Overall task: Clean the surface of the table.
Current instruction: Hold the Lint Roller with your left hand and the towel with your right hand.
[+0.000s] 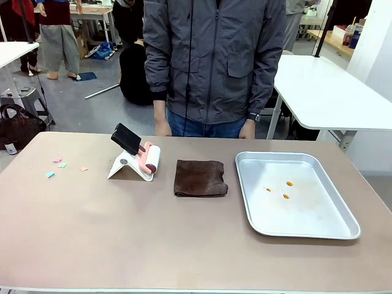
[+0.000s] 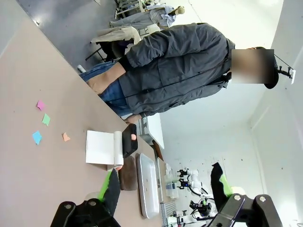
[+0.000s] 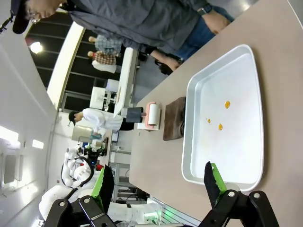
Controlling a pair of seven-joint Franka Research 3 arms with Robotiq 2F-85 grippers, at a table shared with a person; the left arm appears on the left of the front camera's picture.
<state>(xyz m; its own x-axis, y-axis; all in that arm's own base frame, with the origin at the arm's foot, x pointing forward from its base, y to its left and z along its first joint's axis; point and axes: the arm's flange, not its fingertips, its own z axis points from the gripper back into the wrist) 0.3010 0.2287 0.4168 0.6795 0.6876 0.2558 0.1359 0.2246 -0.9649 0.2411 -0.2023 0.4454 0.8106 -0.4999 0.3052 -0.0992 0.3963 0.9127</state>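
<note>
The beige-brown table (image 1: 122, 233) spans the front view. Several small coloured paper scraps (image 1: 58, 165) lie at its left. A lint roller (image 1: 147, 158) with a black handle rests on a white stand near the middle, and a folded brown cloth (image 1: 200, 177) lies beside it. In the left wrist view my left gripper (image 2: 165, 187) hangs open above the table (image 2: 28, 179), with the scraps (image 2: 45, 124) and roller (image 2: 118, 147) ahead. In the right wrist view my right gripper (image 3: 158, 182) is open short of the silver tray (image 3: 246, 161).
The silver tray (image 1: 275, 226) at the right holds three small orange bits (image 1: 286, 190). A person in a grey jacket (image 1: 214, 61) stands at the far edge, hands hanging by the table. White tables stand behind.
</note>
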